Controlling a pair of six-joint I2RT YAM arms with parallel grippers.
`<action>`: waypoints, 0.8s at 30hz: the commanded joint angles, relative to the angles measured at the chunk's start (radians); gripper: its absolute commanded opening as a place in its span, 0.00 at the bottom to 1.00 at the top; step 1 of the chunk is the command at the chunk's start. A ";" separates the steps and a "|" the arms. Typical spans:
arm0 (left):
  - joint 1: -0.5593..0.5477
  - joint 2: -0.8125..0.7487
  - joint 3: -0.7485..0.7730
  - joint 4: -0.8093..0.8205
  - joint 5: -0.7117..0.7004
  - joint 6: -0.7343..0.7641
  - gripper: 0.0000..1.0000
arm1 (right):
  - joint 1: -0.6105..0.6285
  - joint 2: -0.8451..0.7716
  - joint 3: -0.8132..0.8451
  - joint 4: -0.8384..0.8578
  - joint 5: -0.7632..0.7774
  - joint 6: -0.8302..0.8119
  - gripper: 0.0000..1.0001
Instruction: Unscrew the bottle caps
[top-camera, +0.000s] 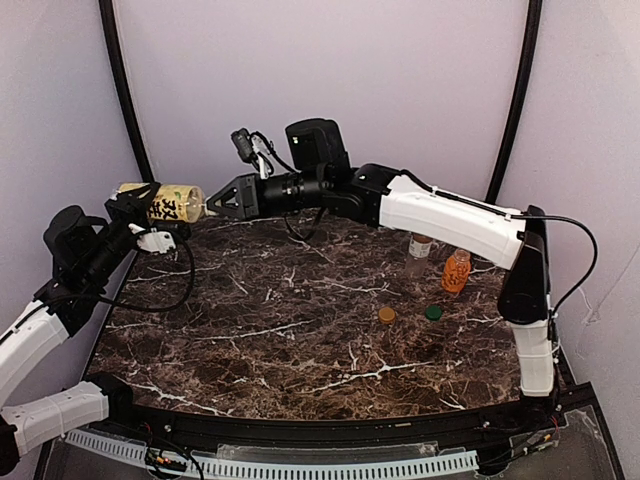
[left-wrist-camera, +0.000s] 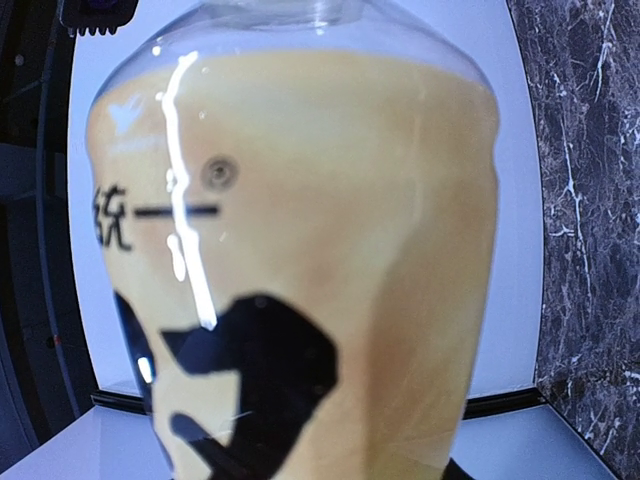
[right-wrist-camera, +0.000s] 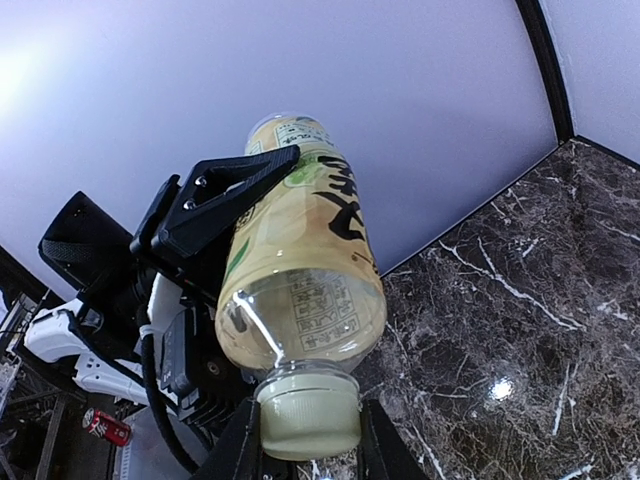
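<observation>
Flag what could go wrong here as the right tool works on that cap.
1. The bottle is held almost sideways in the air and looks empty. Once the cap loosens, it may drop onto the table.
2. The left tool seems to grip near the base, far from the cap, so the right tool's twist could spin or tilt the bottle rather than turn the cap.
</observation>
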 joint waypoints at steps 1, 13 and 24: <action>-0.009 -0.023 0.063 -0.150 0.052 -0.143 0.37 | 0.017 0.009 0.017 0.021 -0.061 -0.119 0.00; -0.112 -0.030 0.192 -0.643 0.246 -0.444 0.35 | 0.092 -0.074 0.018 -0.185 0.158 -0.790 0.00; -0.117 -0.007 0.273 -0.854 0.493 -0.639 0.35 | 0.168 -0.167 -0.143 -0.232 0.258 -1.327 0.00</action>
